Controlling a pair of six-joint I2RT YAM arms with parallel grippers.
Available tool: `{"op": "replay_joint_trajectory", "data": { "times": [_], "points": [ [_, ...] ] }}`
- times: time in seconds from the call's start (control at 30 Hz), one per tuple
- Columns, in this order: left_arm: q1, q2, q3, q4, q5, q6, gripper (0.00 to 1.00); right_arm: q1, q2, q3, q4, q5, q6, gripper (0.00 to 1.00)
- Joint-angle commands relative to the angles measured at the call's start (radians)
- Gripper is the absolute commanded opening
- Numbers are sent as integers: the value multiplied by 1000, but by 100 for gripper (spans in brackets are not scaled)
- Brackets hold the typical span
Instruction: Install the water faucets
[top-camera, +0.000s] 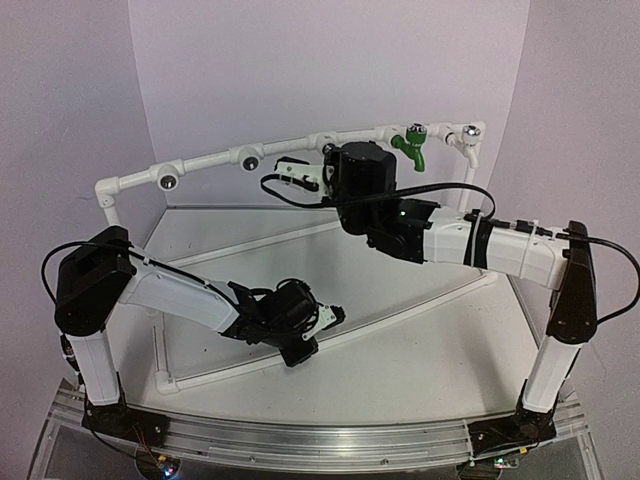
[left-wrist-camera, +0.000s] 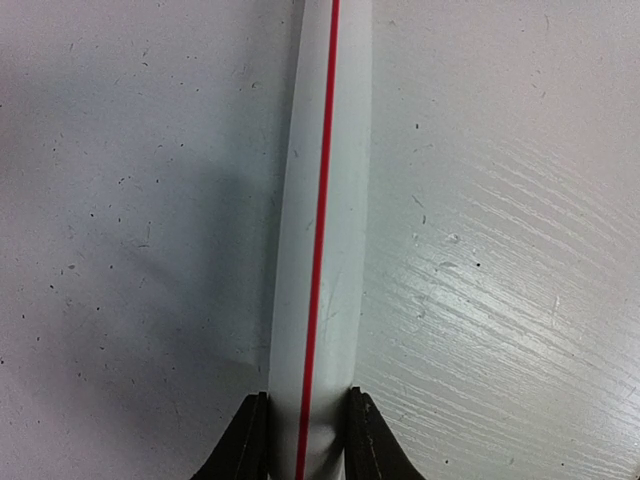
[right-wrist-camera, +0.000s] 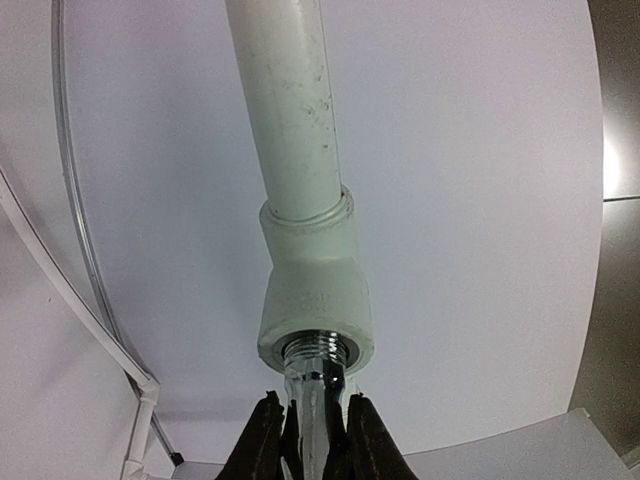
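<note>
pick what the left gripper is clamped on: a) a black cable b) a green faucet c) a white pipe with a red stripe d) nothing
c: in the left wrist view the left gripper pinches the white pipe with a red stripe from both sides.

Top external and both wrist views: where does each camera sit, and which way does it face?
Top external: above and behind the arms, looking down; both show.
Left wrist: low over the table, along a red-striped pipe; left gripper clamps it.
Right wrist: facing a pipe fitting; right gripper holds the silver faucet there.
Shared: top and right wrist show the pipe frame.
</note>
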Motion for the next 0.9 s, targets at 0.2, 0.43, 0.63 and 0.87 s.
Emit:
{"op": "replay_joint_trajectory", "data": {
  "times": [0.2,0.43,0.63,0.87],
  "points": [
    [-54,64,-35,-54,88,-18,0,-22,27,103,69,-53,187,0],
    [-64,62,-38,-54,80,-21,0,-31,35,110,68,-54,249,0],
    [-71,62,-38,-54,76,-15,0,-32,38,136,59,-56,327,0],
    [-74,58,-40,-56,77,-15,0,-41,46,165,35,-67,440,0]
  ]
}}
